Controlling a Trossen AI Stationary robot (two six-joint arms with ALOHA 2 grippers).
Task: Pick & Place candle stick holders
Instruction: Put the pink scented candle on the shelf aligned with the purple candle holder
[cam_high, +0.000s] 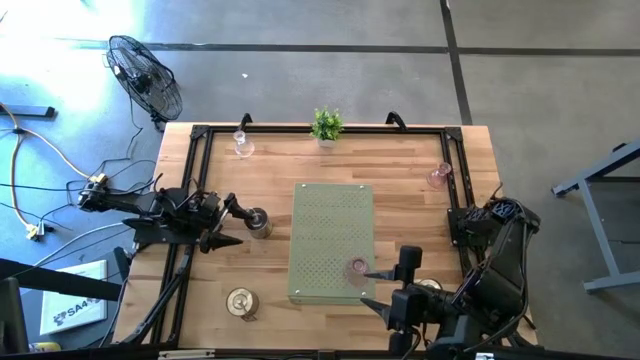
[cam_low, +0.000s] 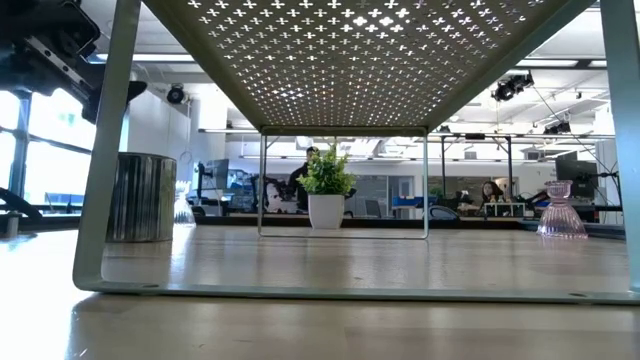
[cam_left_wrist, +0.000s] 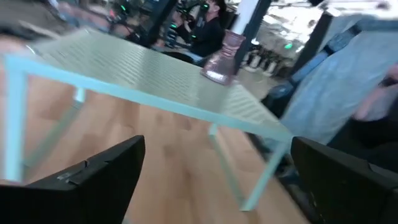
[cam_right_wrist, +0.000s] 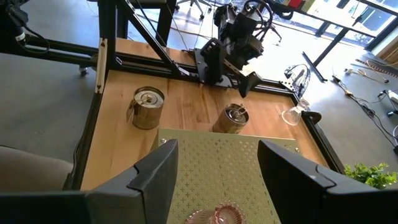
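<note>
Left gripper (cam_high: 232, 222) stands with fingers spread wide, holding nothing, just beside a silver holder (cam_high: 259, 222) on the table left of the green perforated rack (cam_high: 331, 215). Right gripper (cam_high: 393, 285), half-parted and empty, hovers by the pink glass holder (cam_high: 357, 268) on the rack's near corner. Likely step: leaving the silver holder standing; next move calls for drawing back from it with the gripper open.
</note>
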